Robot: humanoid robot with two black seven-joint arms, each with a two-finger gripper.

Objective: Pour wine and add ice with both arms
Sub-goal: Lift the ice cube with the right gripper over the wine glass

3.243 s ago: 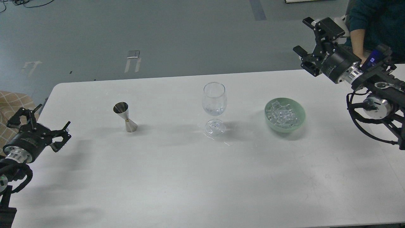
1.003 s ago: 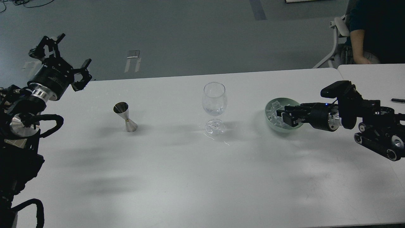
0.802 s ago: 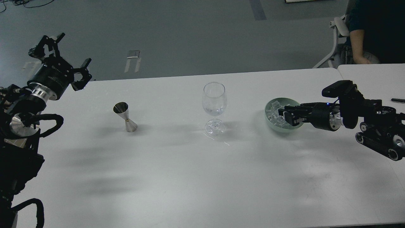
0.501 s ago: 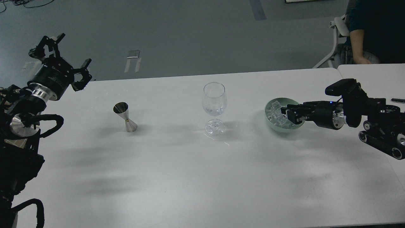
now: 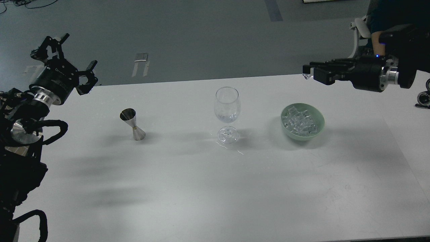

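A clear wine glass (image 5: 227,107) stands upright mid-table with a little clear wine (image 5: 227,117) in the bottom of its bowl. A steel jigger (image 5: 132,124) stands to its left. A green bowl (image 5: 319,118) to its right holds several clear ice cubes (image 5: 299,121). My right gripper (image 5: 307,72) hovers high above and behind the bowl, pointing left, its fingers together on a small clear ice cube (image 5: 305,76). My left gripper (image 5: 69,53) is open and empty, raised at the table's far left corner, well left of the jigger.
The white table (image 5: 201,188) stretches toward me. A second table with a dark pen-like object (image 5: 421,101) sits at the right edge. A seated person (image 5: 386,13) and a chair are at the top right, close behind my right arm.
My right gripper has lifted up out of the green bowl, with a small clear cube at its fingertips. The left arm has barely moved since a second ago.
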